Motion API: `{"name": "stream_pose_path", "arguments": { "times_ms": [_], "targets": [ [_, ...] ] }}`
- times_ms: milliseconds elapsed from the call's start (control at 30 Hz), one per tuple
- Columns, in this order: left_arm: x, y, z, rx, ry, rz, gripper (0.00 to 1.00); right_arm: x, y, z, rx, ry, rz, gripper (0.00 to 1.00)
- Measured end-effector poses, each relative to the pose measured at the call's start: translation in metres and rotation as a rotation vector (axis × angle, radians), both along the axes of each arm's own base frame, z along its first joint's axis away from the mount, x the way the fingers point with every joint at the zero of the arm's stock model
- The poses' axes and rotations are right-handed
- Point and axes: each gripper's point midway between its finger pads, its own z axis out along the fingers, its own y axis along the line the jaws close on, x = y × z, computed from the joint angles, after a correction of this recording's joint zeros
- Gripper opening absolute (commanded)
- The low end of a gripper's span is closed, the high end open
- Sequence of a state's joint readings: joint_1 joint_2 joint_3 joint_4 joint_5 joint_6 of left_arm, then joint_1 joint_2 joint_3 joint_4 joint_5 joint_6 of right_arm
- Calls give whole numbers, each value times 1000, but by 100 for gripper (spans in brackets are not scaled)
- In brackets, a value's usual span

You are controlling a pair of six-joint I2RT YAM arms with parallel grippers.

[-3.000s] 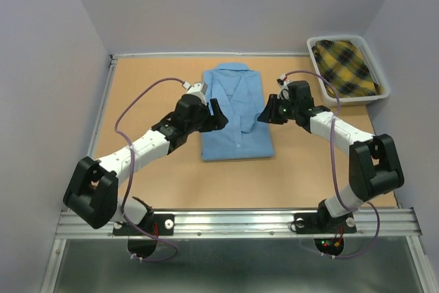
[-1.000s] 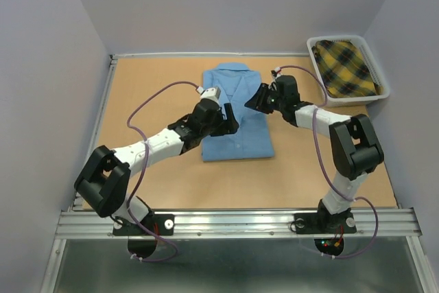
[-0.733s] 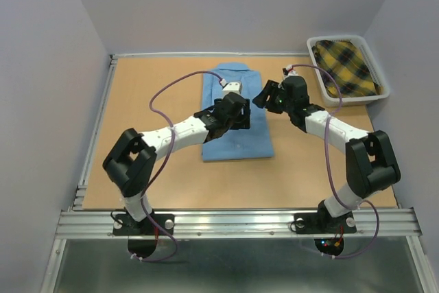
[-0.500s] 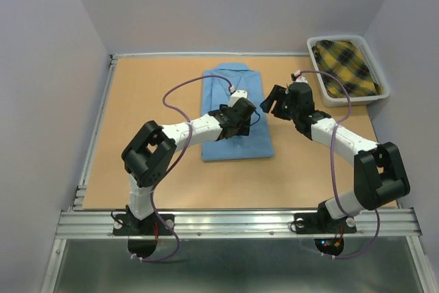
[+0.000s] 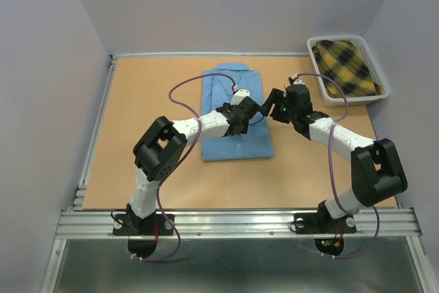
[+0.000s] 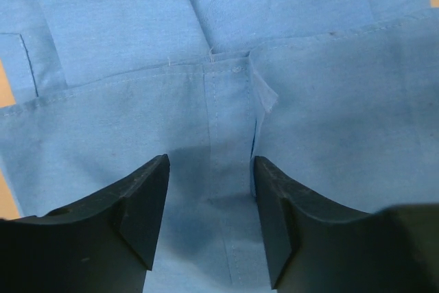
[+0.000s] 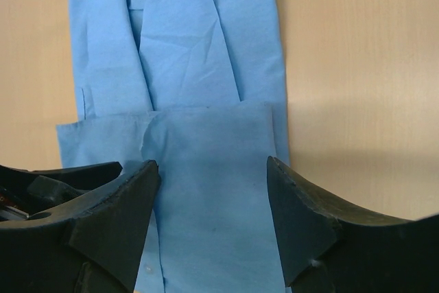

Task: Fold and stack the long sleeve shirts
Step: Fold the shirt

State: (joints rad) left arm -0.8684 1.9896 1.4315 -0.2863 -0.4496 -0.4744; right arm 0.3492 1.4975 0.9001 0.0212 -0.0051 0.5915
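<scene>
Hovering low over the middle of the folded light blue shirt [image 5: 236,145] on the desk [image 5: 151,101], held left fingers [image 6: 140,211] apart, gripping nothing. Hung right fingers [image 7: 302,217], likewise spread and empty, by the shirt's right edge.

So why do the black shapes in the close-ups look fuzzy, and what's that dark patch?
Left wrist view: the left gripper sits close to the lens, so it looks soft, and shades the light blue shirt between its fingers. Right wrist view: faint shadow band across the table. Top view: evenly lit.
</scene>
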Motion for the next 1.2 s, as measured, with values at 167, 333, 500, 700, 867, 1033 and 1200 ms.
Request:
{"name": "stream_pose_path", "arguments": {
  "times_ms": [167,333,500,700,867,1033,1200],
  "targets": [
    [1,7,-2,31,-6,33,55,-4,7,-12,12,38,39,70],
    [2,9,-1,22,-14,58,55,-8,16,-25,24,81,93,69],
    [0,16,-7,12,-2,89,55,-6,31,-31,56,114,161,63],
    [0,31,-2,-20,-2,140,55,-5,49,-30,111,137,239,42],
    [5,36,9,-66,-18,170,55,-7,62,-34,154,168,303,29],
    [4,39,9,-90,-11,176,55,-8,78,-35,214,191,382,26],
    [3,35,7,-109,-1,163,55,-14,92,-36,285,209,456,26]
  ]
}}
